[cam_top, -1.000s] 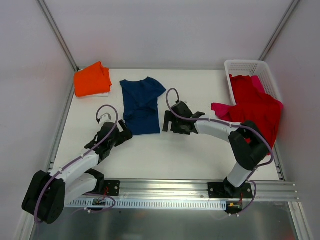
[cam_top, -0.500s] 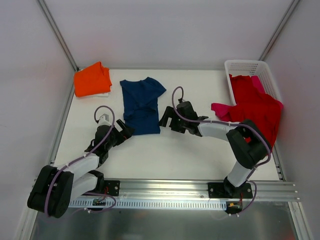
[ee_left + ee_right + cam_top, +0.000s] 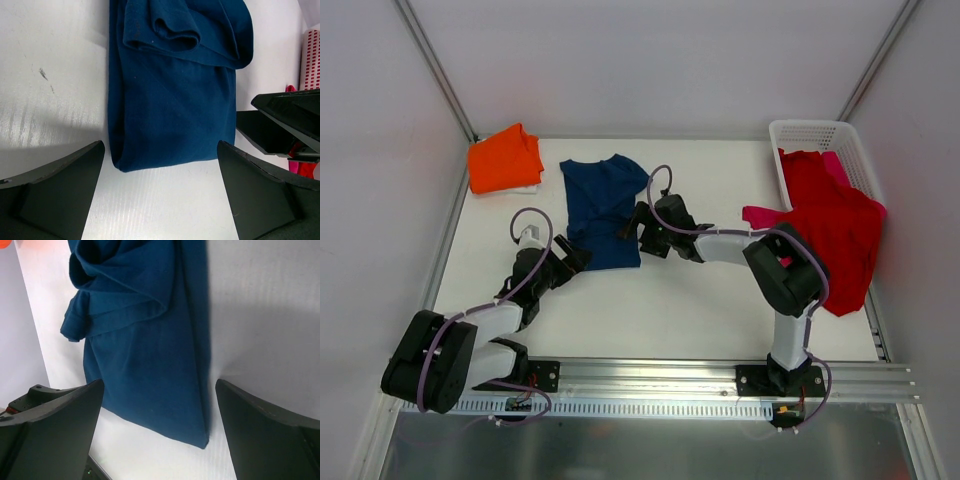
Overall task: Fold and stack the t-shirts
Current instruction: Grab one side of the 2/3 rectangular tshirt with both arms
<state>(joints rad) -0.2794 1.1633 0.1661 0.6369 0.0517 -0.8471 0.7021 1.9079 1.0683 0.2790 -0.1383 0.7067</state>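
Your grippers are both wide open around the navy t-shirt (image 3: 603,210)
Left gripper (image 3: 569,262) sits just off its near-left corner; right gripper (image 3: 641,228) by its right edge; neither's holding anything; the shirt lies part-folded mid-table; orange t-shirt (image 3: 504,158) folded far-left

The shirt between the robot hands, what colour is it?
It's navy blue. The t-shirt shows best in the left wrist view.

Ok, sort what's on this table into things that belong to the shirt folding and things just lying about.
Belong to the job:
- navy blue t-shirt, part-folded, centre
- orange t-shirt, folded, back left
- red t-shirt, draped over the basket's edge
- pink t-shirt, beside the red one

Just lying about:
- white lattice basket, back right
- white table
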